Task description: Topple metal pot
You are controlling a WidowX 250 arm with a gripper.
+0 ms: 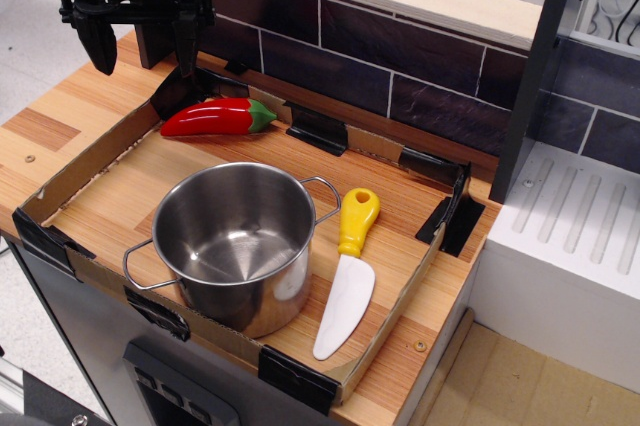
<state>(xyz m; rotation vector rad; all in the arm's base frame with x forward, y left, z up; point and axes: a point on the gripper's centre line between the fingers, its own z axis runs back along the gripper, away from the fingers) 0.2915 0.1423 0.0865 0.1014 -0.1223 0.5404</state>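
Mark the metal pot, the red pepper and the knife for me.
metal pot (262, 286): main camera view, on its shiny outer front wall.
red pepper (212, 117): main camera view, mid red body.
knife (357, 223): main camera view, on the yellow handle.

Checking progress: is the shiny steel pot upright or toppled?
Upright: the shiny stainless steel pot rests on its base, its empty open mouth facing up.

A single view looks down steeply from the front at close range, facing the dark tiled back wall at twelve o'clock.
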